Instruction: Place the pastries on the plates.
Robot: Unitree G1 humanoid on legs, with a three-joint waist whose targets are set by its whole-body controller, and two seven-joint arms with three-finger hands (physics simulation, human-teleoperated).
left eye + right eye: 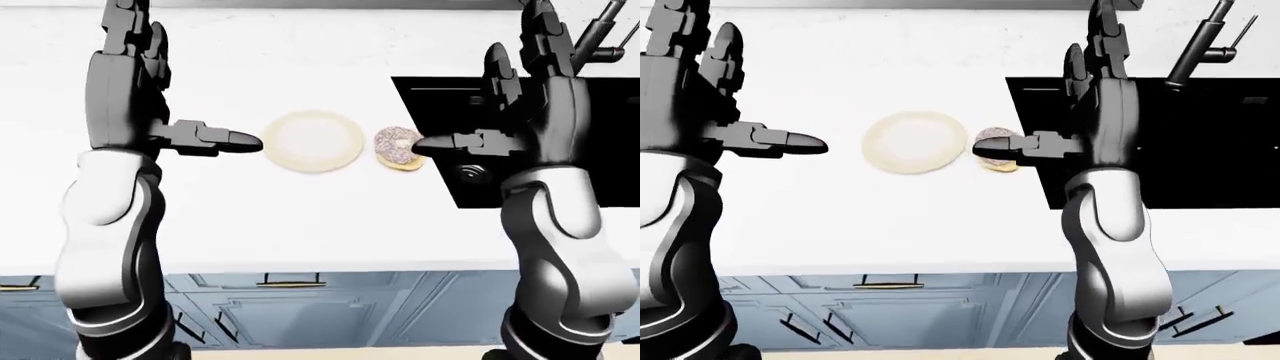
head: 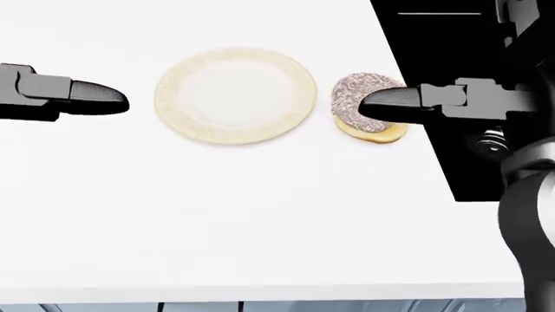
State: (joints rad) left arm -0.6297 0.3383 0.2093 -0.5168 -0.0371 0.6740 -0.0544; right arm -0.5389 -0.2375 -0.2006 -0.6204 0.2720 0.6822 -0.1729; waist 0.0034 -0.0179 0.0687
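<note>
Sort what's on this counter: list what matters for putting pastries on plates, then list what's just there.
For the job:
- donut, sprinkled, right of the plate
- plate, bare
- right hand, a finger over the donut
- left hand, left of the plate

Just there:
- sink
- faucet
- drawer handle

Open white countertop (image 2: 260,214) surrounds the cream plate (image 2: 236,95); the sprinkled doughnut (image 2: 364,107) sits just beside its right rim, bordered rightward by the black sink (image 2: 468,162).
</note>
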